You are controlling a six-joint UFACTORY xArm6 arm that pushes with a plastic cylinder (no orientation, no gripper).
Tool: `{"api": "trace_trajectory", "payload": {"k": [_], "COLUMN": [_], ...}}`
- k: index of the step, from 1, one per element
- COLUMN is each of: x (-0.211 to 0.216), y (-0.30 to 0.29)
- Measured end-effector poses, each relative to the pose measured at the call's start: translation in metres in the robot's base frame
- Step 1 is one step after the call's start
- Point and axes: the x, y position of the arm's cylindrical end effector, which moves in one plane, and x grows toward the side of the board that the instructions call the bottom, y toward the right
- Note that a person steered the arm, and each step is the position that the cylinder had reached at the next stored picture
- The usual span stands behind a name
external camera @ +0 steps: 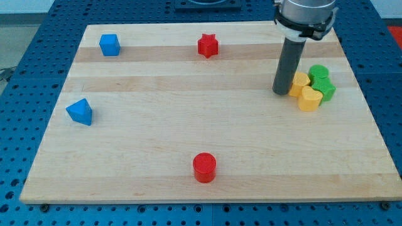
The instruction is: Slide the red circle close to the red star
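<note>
The red circle point(204, 167) lies near the view's bottom, about the middle of the wooden board point(157, 132). The red star point(208, 46) lies near the view's top, almost straight above the circle and far from it. My tip point(281, 93) is at the view's right, upper half, just left of a cluster of yellow and green blocks. It is far to the right of the star and far up and right of the circle.
Two yellow blocks point(299, 83) point(309, 99) and two green blocks point(318, 73) point(325, 89) sit bunched right of my tip. A blue cube point(109, 44) lies at the top left. A blue triangle-like block point(80, 112) lies at the left edge.
</note>
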Motion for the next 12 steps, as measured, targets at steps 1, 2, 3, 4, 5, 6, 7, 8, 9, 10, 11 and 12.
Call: {"api": "trace_trajectory", "payload": {"k": [1,2,3,4,5,6,7,8,9,10,11,12], "x": [0.000,0.013,0.075,0.134,0.187,0.206,0.206,0.206,0.180,0.109,0.036,0.023], "y": [0.002,-0.013,-0.042,-0.040,-0.039,-0.066,-0.114,-0.139,-0.136,-0.127,-0.126,-0.120]}}
